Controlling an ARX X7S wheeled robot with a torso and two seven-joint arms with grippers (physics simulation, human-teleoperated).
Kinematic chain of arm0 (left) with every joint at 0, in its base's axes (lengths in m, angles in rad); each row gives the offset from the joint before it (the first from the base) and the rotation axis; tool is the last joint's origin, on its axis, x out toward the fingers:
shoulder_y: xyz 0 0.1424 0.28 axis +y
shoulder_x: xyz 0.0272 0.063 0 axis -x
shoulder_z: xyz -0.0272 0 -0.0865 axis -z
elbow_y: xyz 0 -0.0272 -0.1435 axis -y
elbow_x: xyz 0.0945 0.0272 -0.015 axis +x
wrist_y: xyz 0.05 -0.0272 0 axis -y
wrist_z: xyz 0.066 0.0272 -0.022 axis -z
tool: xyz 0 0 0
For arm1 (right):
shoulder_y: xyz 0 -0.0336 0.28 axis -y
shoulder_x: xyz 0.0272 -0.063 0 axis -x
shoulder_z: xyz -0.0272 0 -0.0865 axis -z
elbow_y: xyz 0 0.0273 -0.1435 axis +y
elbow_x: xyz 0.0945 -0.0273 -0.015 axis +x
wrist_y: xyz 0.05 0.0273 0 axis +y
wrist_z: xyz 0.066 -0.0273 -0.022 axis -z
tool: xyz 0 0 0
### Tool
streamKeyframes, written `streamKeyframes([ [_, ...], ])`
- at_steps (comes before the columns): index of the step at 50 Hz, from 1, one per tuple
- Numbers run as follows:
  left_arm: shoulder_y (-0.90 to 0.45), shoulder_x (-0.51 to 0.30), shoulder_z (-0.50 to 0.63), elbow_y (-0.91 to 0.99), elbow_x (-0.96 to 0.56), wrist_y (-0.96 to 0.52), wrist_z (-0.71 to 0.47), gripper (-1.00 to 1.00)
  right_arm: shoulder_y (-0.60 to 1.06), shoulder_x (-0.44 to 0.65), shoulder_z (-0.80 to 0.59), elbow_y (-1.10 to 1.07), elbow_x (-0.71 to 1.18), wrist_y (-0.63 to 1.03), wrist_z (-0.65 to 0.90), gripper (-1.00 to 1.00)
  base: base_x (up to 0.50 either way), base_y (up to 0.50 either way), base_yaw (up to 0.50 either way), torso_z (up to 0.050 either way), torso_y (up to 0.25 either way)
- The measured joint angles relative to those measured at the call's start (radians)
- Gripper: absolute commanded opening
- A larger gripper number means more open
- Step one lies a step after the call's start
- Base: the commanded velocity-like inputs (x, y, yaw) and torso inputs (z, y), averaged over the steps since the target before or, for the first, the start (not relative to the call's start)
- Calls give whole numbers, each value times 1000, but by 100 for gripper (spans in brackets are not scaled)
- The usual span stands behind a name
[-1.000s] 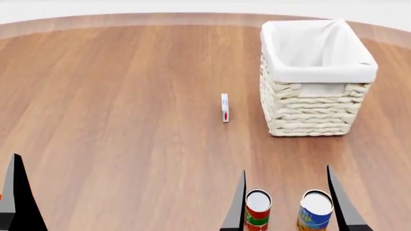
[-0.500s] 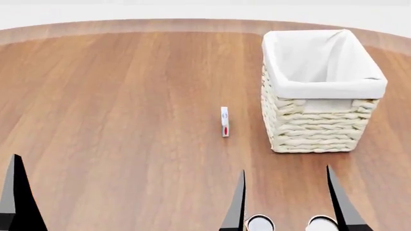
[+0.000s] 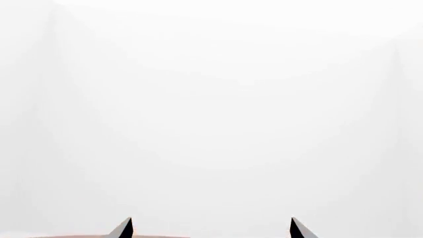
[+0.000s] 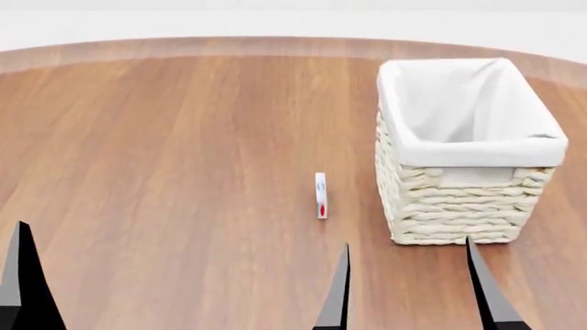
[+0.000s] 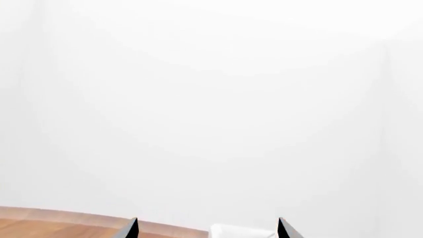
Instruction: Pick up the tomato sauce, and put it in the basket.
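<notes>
The tomato sauce can is out of view in all current frames. The basket (image 4: 463, 199), cream wicker with a white cloth lining, stands on the wooden table at the right of the head view, and nothing shows inside it. A bit of its white lining (image 5: 241, 232) shows in the right wrist view. My right gripper (image 4: 410, 295) is open and empty, its two dark fingers rising from the bottom edge in front of the basket. It also shows open in the right wrist view (image 5: 207, 227). My left gripper (image 3: 211, 227) is open and empty; one finger (image 4: 23, 282) shows at the bottom left of the head view.
A small thin white box with a red mark (image 4: 320, 196) stands on the round wooden table (image 4: 165, 151), just left of the basket. The table's curved far edge (image 4: 229, 47) meets a white background. Both wrist views show mostly white.
I have moved forward, closer to the basket. The two cans at the bottom edge have slid out of view, and the basket and white box sit lower in the frame. The grippers stay open.
</notes>
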Motion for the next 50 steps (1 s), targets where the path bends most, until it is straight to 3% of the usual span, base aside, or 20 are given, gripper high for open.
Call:
streamKeyframes([
  [50, -2, -23, 17, -3, -7, 8, -25, 100, 6, 29, -21, 5, 35, 5, 30, 100, 181, 0, 0, 0, 0],
])
